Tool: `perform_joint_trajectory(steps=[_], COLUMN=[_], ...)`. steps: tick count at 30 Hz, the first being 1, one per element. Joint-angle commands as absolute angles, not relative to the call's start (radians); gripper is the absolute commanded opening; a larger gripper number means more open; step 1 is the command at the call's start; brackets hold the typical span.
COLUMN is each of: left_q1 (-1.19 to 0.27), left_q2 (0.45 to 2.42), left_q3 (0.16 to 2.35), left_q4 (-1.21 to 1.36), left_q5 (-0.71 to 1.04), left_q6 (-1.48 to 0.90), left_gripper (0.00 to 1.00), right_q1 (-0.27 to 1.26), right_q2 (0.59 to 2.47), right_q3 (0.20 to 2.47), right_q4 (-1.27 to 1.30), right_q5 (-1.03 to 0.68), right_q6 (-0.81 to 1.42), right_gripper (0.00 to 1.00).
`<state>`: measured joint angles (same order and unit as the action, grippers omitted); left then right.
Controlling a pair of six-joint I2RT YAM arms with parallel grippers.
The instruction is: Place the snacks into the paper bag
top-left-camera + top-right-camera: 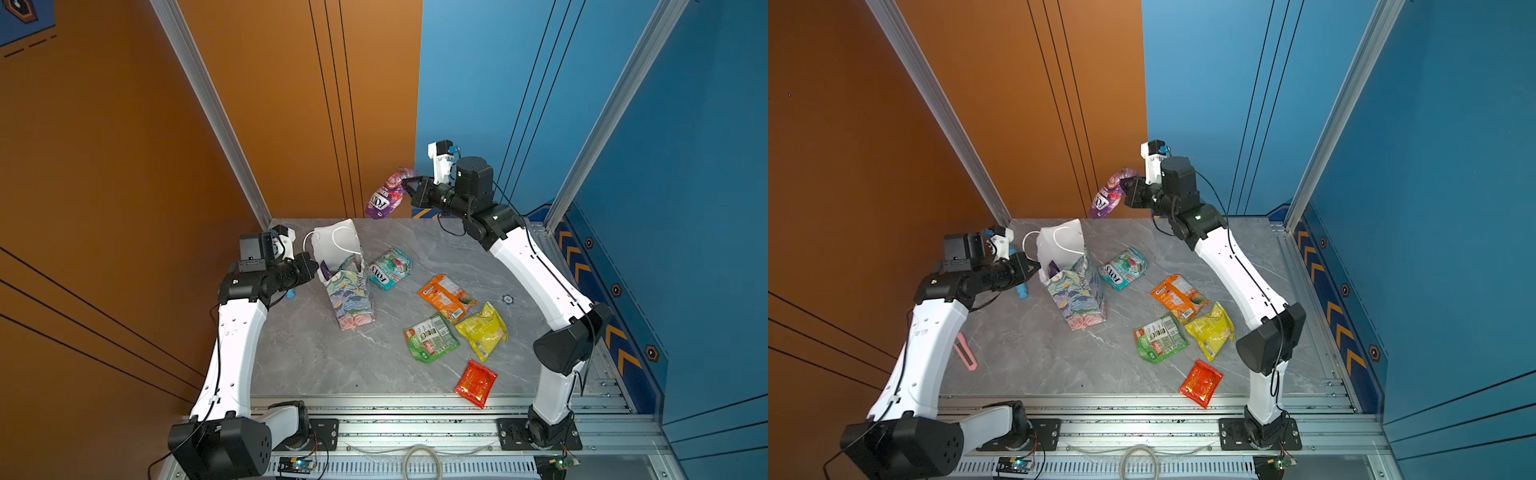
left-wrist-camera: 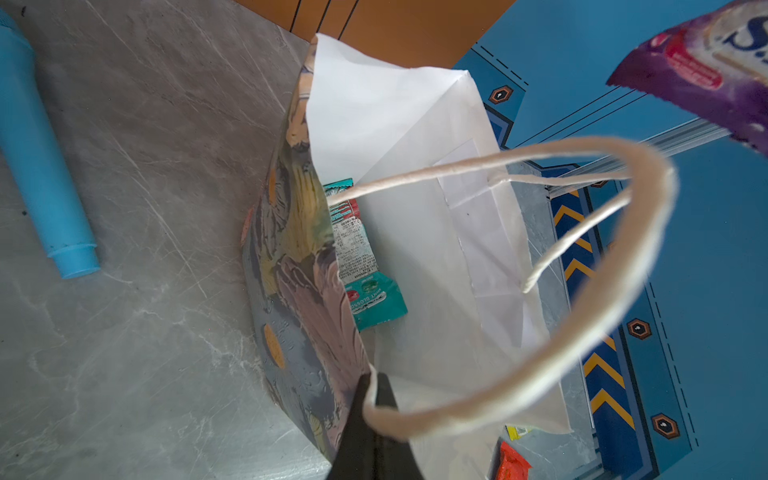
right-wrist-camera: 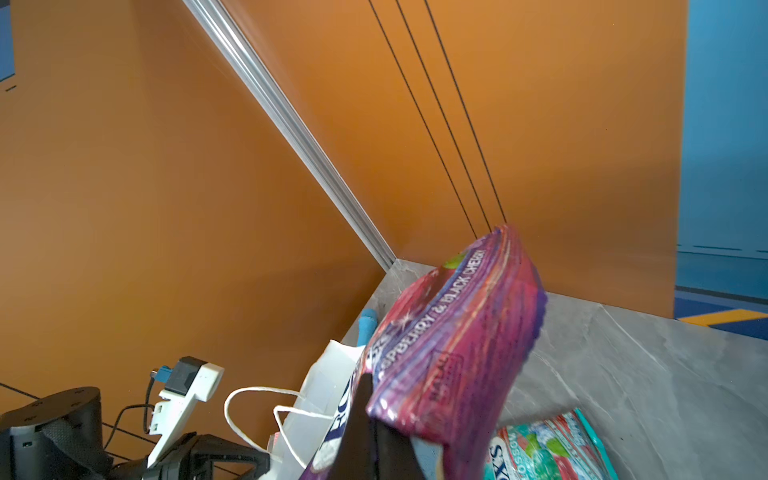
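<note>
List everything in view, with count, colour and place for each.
paper bag: 1, floral, upright left of centre
purple packet: 1, purple, in the air over the table's back
teal packet: 1, teal, lying beside the bag
orange packet, green packet, yellow packet, red packet: 1 each, lying on the right
packet in bag: at least 1, teal
stick: 1, light blue, left of bag
pink tool: 1, table's left edge
table: 1, grey marble
left gripper: shut on bag rim
right gripper: shut on purple packet
</note>
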<state>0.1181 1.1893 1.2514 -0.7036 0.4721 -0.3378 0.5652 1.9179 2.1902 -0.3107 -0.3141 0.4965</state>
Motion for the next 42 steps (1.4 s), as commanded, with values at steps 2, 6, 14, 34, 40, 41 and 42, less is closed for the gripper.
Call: perform_joint_trajectory(steps=[2,6,14,34,40,41,42], left_q1=[0.109,0.106,0.101,0.097,0.101,0.102,0.103], left_q2=[1.184,1.187,1.192,1.200,1.202,1.203,1.203], left_q3=[1.266,1.269,1.272,1.276,1.278,1.278,1.279], left_q4=[-0.680,-0.680,-0.679,-0.680,-0.680,-0.680,-0.680], left_q5=[0.509,0.514,0.525,0.521,0.512,0.512,0.511], left_q6=[-0.334,-0.333,-0.328,-0.325,-0.324,-0.324,-0.324], left_gripper=[0.00,0.00,0.00,0.00,0.00,0.00,0.00], right_q1=[0.608,0.646,0.693,0.769,0.775,0.775,0.776], right_q2=[1.994,2.067,2.210,2.292,2.199,2.185,2.170], right_q3=[2.326,2.433,2.577,2.622,2.484,2.465,2.440], right_q4=[-0.336,-0.331,-0.243,-0.238,-0.232,-0.233,-0.234], right_q5=[-0.274,-0.203,-0.079,-0.203,-0.220,-0.221,-0.222], right_q6=[0.456,0.451,0.468,0.332,0.278,0.272,0.265], right_gripper=[0.00,0.00,0.00,0.00,0.00,0.00,0.00])
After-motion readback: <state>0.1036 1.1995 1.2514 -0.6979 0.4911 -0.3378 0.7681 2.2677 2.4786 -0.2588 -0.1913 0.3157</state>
